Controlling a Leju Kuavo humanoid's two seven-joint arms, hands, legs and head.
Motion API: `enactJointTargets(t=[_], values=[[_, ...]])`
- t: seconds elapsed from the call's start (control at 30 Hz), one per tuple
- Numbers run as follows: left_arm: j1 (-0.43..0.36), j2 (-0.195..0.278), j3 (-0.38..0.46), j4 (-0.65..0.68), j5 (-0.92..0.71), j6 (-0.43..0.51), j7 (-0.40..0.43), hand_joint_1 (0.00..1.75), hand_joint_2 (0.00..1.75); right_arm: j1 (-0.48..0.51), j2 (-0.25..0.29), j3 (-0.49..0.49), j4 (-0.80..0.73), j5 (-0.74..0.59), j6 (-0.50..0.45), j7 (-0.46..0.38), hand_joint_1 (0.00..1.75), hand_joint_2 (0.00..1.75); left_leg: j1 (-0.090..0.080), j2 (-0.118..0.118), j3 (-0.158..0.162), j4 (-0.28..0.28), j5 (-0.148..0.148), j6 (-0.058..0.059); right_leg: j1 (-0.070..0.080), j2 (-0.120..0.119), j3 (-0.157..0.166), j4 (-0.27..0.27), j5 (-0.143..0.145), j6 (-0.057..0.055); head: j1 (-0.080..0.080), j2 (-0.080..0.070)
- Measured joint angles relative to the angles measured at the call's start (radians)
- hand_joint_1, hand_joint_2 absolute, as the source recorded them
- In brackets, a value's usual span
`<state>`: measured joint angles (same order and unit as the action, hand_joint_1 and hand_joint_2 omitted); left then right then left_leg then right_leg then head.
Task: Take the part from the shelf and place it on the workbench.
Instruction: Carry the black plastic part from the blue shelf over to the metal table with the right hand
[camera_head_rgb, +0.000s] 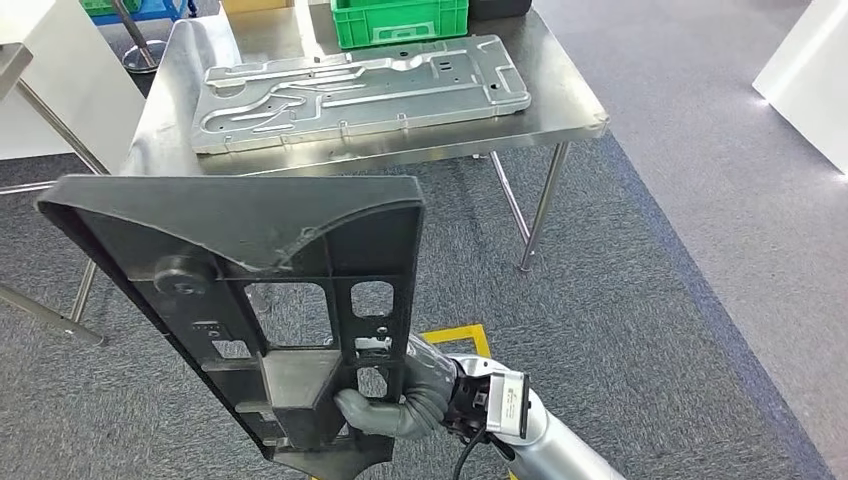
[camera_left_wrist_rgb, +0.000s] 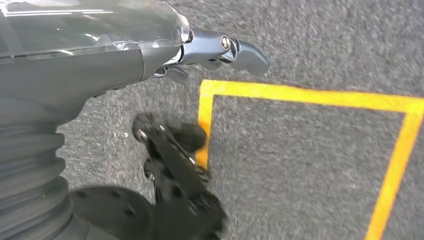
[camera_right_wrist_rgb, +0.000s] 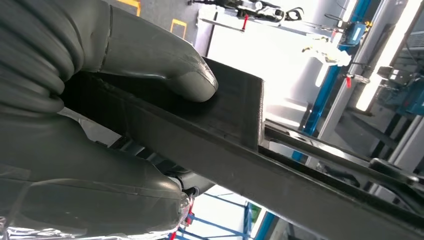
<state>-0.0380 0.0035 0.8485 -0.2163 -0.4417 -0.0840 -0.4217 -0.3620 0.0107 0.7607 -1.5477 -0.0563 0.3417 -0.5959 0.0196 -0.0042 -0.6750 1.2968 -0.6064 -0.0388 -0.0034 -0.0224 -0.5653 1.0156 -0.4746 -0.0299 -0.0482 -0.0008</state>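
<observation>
Right hand (camera_head_rgb: 400, 398) gripping black plastic part (camera_head_rgb: 260, 300) at lower edge, grey thumb (camera_right_wrist_rgb: 175, 65) pressed flat on matte ribbed wall. Part held upright, tilted, in front of steel workbench (camera_head_rgb: 560, 95), not on it: flat frame, raised rim, rectangular cutouts, round boss. Left hand (camera_left_wrist_rgb: 220, 50) hanging over grey carpet (camera_left_wrist_rgb: 310, 150) and yellow tape square (camera_left_wrist_rgb: 300, 95), holding nothing, glossy fingers slightly curled; hand open. On brushed workbench: stamped grey metal panel (camera_head_rgb: 360, 88), embossed channels; green slotted crate (camera_head_rgb: 398, 20) behind.
</observation>
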Motion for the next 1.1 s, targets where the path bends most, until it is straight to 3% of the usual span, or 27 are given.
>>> enactJointTargets(t=[0.03, 0.1, 0.17, 0.23, 0.3, 0.37, 0.4, 0.47, 0.5, 0.53, 0.57, 0.63, 0.67, 0.8, 0.87, 0.9, 0.97, 1.0, 1.03, 1.07, 1.1], values=[[0.002, 0.0, 0.001, 0.0, -0.001, 0.0, 0.0, 0.0, 1.75, 0.001, 0.0, 0.0, 0.0, 0.001, 0.0, 0.0, 1.64, 1.75, -0.001, 0.001, -0.007, -0.017, 0.025, 0.004, 0.004, -0.004, 0.009, 0.0, -0.008, -0.001, 0.0, 0.0], [0.005, 0.0, 0.003, 0.0, -0.002, 0.0, 0.0, 0.0, 1.75, 0.002, 0.0, 0.0, 0.0, 0.002, 0.0, 0.0, 1.64, 1.75, -0.01, 0.018, 0.024, -0.14, 0.12, 0.023, 0.011, -0.016, 0.032, -0.001, -0.025, -0.002, 0.0, 0.0], [0.001, 0.001, 0.005, 0.0, -0.002, 0.0, 0.0, 0.0, 1.75, 0.003, 0.0, 0.0, 0.002, 0.003, 0.0, 0.0, 1.64, 1.75, -0.026, 0.054, 0.053, -0.241, 0.164, 0.042, 0.015, -0.031, 0.05, -0.002, -0.04, 0.002, 0.001, 0.0], [-0.001, 0.001, 0.006, 0.0, -0.003, 0.0, 0.0, 0.0, 1.75, 0.006, -0.001, 0.0, 0.003, 0.004, 0.0, -0.001, 1.64, 1.75, -0.036, 0.066, 0.058, -0.264, 0.161, 0.052, 0.018, -0.047, 0.058, -0.005, -0.053, 0.013, 0.001, 0.0], [0.001, 0.001, 0.006, 0.0, -0.003, 0.0, 0.0, 0.0, 1.75, 0.006, 0.001, 0.0, 0.003, 0.004, -0.001, -0.002, 1.64, 1.75, -0.03, 0.047, 0.073, -0.28, 0.173, 0.06, 0.021, -0.062, 0.076, -0.013, -0.068, 0.026, 0.001, 0.0], [0.001, -0.001, 0.007, 0.0, -0.004, 0.0, 0.0, 0.0, 1.75, 0.003, 0.003, -0.001, 0.002, 0.003, 0.0, -0.003, 1.64, 1.75, -0.02, 0.029, 0.097, -0.3, 0.174, 0.065, 0.019, -0.041, 0.078, 0.018, -0.09, 0.039, 0.004, 0.0], [0.0, -0.001, 0.007, 0.0, -0.005, 0.0, 0.0, 0.0, 1.75, 0.002, 0.003, -0.002, 0.002, 0.001, 0.0, -0.003, 1.64, 1.75, -0.017, 0.021, 0.107, -0.306, 0.172, 0.067, 0.014, -0.02, 0.053, 0.069, -0.109, 0.045, 0.006, 0.0], [-0.004, -0.001, 0.007, 0.0, -0.005, 0.0, 0.0, 0.0, 1.75, 0.005, 0.002, -0.003, 0.006, -0.006, 0.004, -0.004, 1.64, 1.75, -0.016, 0.007, 0.117, -0.308, 0.163, 0.07, 0.005, 0.009, -0.039, 0.207, -0.144, 0.054, 0.009, 0.0], [-0.004, -0.002, 0.007, 0.0, -0.006, 0.0, 0.0, 0.0, 1.75, 0.009, 0.001, -0.005, 0.009, -0.012, 0.007, -0.003, 1.64, 1.75, -0.016, 0.0, 0.123, -0.308, 0.156, 0.07, 0.001, 0.013, -0.08, 0.251, -0.142, 0.057, 0.009, 0.0], [-0.002, -0.002, 0.008, 0.0, -0.007, 0.0, 0.0, 0.0, 1.75, 0.013, 0.0, -0.006, 0.012, -0.017, 0.011, -0.003, 1.64, 1.75, -0.016, -0.006, 0.132, -0.307, 0.148, 0.068, -0.001, 0.014, -0.102, 0.254, -0.118, 0.059, 0.009, 0.0], [-0.001, -0.002, 0.008, 0.0, -0.008, 0.0, 0.0, 0.0, 1.75, 0.015, -0.001, -0.008, 0.014, -0.022, 0.015, -0.003, 1.64, 1.75, -0.015, -0.01, 0.144, -0.307, 0.138, 0.066, -0.003, 0.014, -0.104, 0.218, -0.072, 0.06, 0.009, 0.0], [0.0, -0.002, 0.01, 0.0, -0.009, 0.0, 0.001, 0.0, 1.75, 0.016, -0.002, -0.011, 0.016, -0.028, 0.02, -0.005, 1.64, 1.75, -0.016, -0.017, 0.166, -0.305, 0.117, 0.057, -0.003, 0.016, -0.076, 0.099, 0.023, 0.057, 0.009, 0.0], [-0.001, -0.003, 0.011, 0.0, -0.01, 0.0, 0.001, 0.0, 1.75, 0.016, -0.002, -0.012, 0.017, -0.029, 0.021, -0.006, 1.64, 1.75, -0.017, -0.019, 0.172, -0.303, 0.109, 0.051, -0.002, 0.018, -0.06, 0.052, 0.043, 0.051, 0.009, 0.0], [-0.003, -0.003, 0.013, 0.0, -0.015, 0.0, 0.0, 0.0, 1.75, 0.019, -0.002, -0.02, 0.019, -0.032, 0.023, -0.016, 1.64, 1.75, -0.017, -0.018, 0.175, -0.303, 0.091, 0.03, 0.002, 0.024, -0.041, 0.011, 0.023, 0.023, 0.011, 0.0], [-0.004, -0.003, 0.013, 0.0, -0.02, 0.0, 0.0, 0.0, 1.75, 0.018, -0.002, -0.023, 0.019, -0.033, 0.023, -0.023, 1.64, 1.75, -0.015, -0.01, 0.159, -0.259, 0.066, 0.019, -0.002, 0.022, -0.025, 0.002, 0.016, 0.01, 0.01, 0.0], [-0.004, -0.003, 0.013, -0.001, -0.022, 0.0, 0.0, 0.0, 1.75, 0.018, -0.002, -0.024, 0.018, -0.033, 0.023, -0.024, 1.64, 1.75, -0.014, -0.006, 0.13, -0.203, 0.044, 0.015, -0.003, 0.02, -0.016, -0.001, 0.011, 0.005, 0.009, 0.0], [-0.003, -0.002, 0.014, -0.001, -0.024, -0.001, -0.001, 0.0, 1.75, 0.019, -0.002, -0.024, 0.019, -0.032, 0.022, -0.025, 1.64, 1.75, -0.012, -0.003, 0.041, -0.054, 0.0, 0.009, -0.001, 0.018, -0.003, -0.002, -0.001, -0.001, 0.009, 0.0], [-0.002, -0.002, 0.014, -0.001, -0.026, -0.001, -0.001, 0.0, 1.75, 0.021, -0.002, -0.025, 0.019, -0.03, 0.02, -0.027, 1.64, 1.75, -0.011, -0.003, 0.001, 0.0, -0.005, 0.008, -0.001, 0.019, 0.004, -0.002, -0.008, -0.002, 0.009, 0.0], [0.0, -0.002, 0.014, 0.0, -0.028, -0.001, -0.001, 0.0, 1.75, 0.022, -0.002, -0.025, 0.019, -0.028, 0.018, -0.03, 1.64, 1.75, -0.01, -0.002, -0.023, 0.016, 0.013, 0.009, 0.0, 0.02, 0.013, -0.002, -0.015, -0.002, 0.009, 0.0], [0.002, -0.002, 0.014, 0.0, -0.03, -0.001, -0.002, 0.0, 1.75, 0.023, -0.002, -0.025, 0.019, -0.026, 0.014, -0.034, 1.64, 1.75, -0.01, -0.002, -0.026, -0.01, 0.052, 0.011, 0.0, 0.021, 0.025, -0.002, -0.023, -0.001, 0.009, 0.0], [0.002, -0.002, 0.014, 0.0, -0.031, -0.001, -0.003, 0.0, 1.75, 0.024, -0.002, -0.026, 0.019, -0.025, 0.011, -0.039, 1.64, 1.75, -0.01, -0.002, -0.011, -0.071, 0.105, 0.014, 0.0, 0.022, 0.038, -0.002, -0.031, 0.001, 0.009, 0.0]])
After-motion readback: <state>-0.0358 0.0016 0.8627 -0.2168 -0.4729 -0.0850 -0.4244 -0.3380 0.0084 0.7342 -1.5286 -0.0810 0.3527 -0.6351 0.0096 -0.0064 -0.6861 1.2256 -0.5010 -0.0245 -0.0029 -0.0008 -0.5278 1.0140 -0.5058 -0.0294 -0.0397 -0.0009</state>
